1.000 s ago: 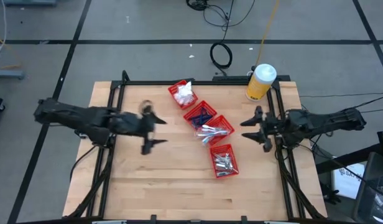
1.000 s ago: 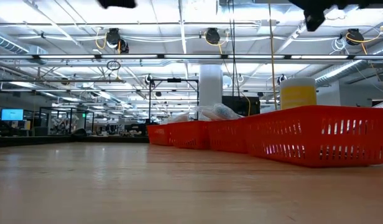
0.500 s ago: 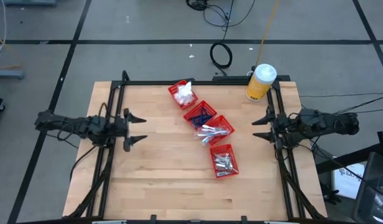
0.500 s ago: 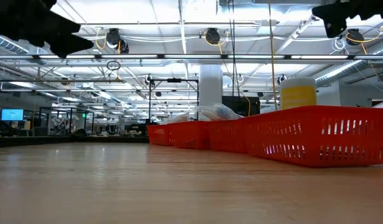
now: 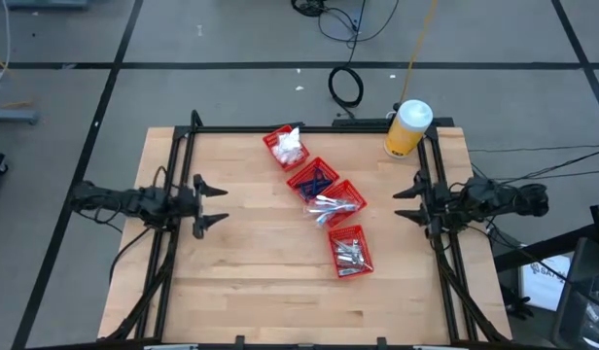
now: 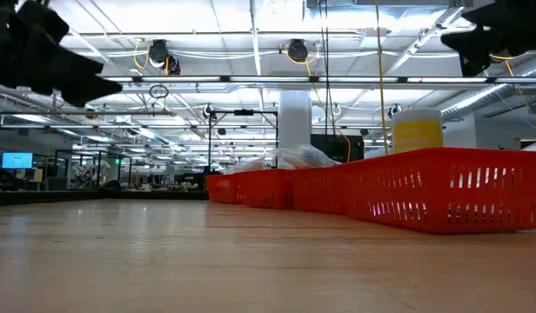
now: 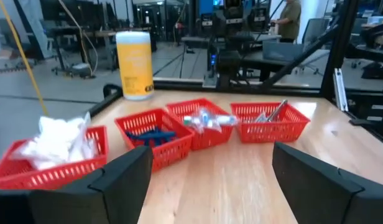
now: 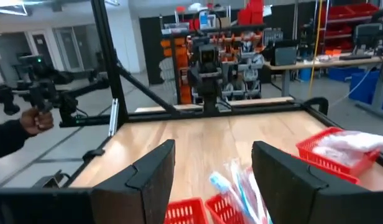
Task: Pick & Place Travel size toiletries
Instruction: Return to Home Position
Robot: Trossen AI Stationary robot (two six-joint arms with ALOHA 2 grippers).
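Pale boards make up the table [image 5: 251, 282] on which we find everything. At its left edge the left gripper [image 5: 216, 202] has its two fingers spread wide, with nothing between them. At the opposite edge the right gripper [image 5: 405, 202] is only partly open and just as unladen, and both claws point inward across the wood.

Between them, well apart from either claw, four red bins [image 6: 451, 196] run close together in a diagonal row. We see the white soft packets [image 5: 290, 148] in the bin farthest back. The dark blue pieces [image 5: 315, 179] come next, then the clear-wrapped thin sticks [image 5: 331, 203]. The small silvery pieces [image 5: 349, 255] lie in the bin nearest the front edge. This row lies nearer the right gripper than the left one.

Beyond the right gripper, at the back right corner, a yellow bottle [image 5: 407, 128] with a white cap stands upright.
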